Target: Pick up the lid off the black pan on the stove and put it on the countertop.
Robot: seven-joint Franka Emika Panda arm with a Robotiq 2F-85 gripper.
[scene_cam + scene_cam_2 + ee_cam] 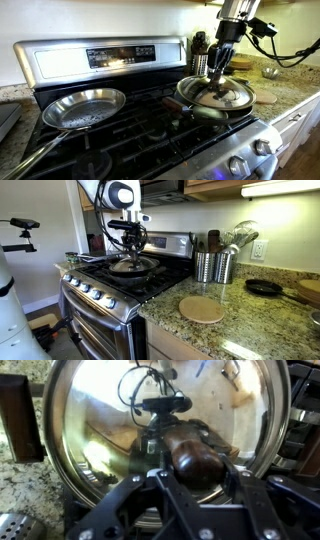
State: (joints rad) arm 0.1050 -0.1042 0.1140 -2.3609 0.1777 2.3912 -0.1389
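The shiny silver lid [232, 96] is held just above the black pan [203, 112] on the stove [100, 58], at the front burner beside the countertop [292, 88]. In the wrist view the lid [90, 420] fills the frame and its dark knob [195, 458] lies between my fingers. My gripper [195, 478] is straight above the lid and its fingers press on both sides of the knob. The lid is lifted just off the pan. The gripper [134, 252], the lid [133, 265] and the countertop [235, 330] also show in an exterior view.
A lidless silver frying pan [85, 108] sits on the burner beside the black pan. A metal utensil holder [213, 268], a round wooden trivet [202, 309] and a small black pan [265, 287] stand on the countertop. A metal utensil holder [200, 45] is behind the black pan.
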